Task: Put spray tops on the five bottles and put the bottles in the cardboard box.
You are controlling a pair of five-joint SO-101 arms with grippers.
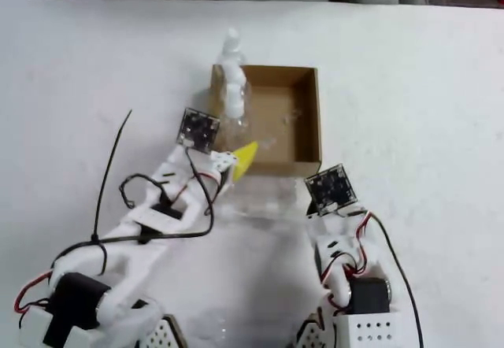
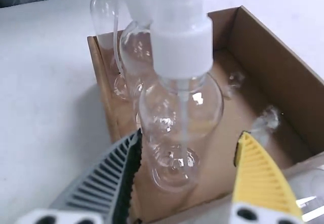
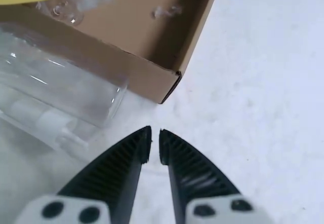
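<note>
White table (image 1: 425, 88) under both arms in the high view, with the cardboard box (image 1: 305, 72) at its middle. One clear bottle (image 1: 234, 108) stands upright inside the box by a side wall with its white spray top (image 1: 231, 49) fitted, and the left gripper (image 1: 239, 159) is at its base. Another bottle (image 1: 264, 202) lies on the table just outside the box's near wall.

In the left wrist view, the fingers (image 2: 253, 168) stand apart on either side of the capped bottle — not clamping it. Two more bottles (image 2: 132, 49) seem to stand behind it along the same wall.

In the right wrist view, the right gripper (image 3: 154, 143) is all but closed and empty, near the box corner and the lying bottle.

So roughly three look boxed and one is left outside; I cannot place the fifth.
</note>
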